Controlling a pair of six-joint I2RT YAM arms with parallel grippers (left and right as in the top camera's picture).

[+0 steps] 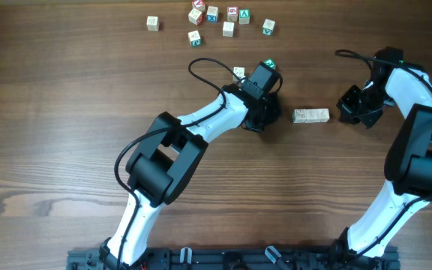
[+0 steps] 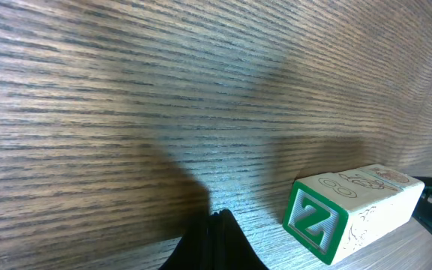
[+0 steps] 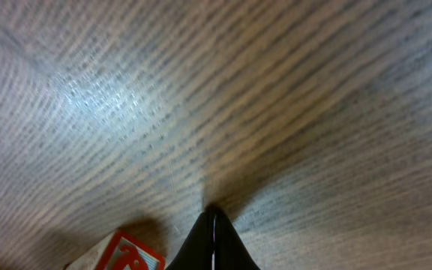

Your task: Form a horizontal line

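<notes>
Worktop: the horizontal line, three pale cubes touching end to end, looks formed and lies between both arms, long axis running arm to arm. Left tool, tips pinched together w/ nothing held, sits just off the line's left end, where a green Z faces it. Right tool, likewise closed & empty, is near the opposite end; neither touches. Approx. equal reach, so either arm could nudge along that axis. Loose cubes lie well beyond the line, far side, nearer the left arm.
</notes>
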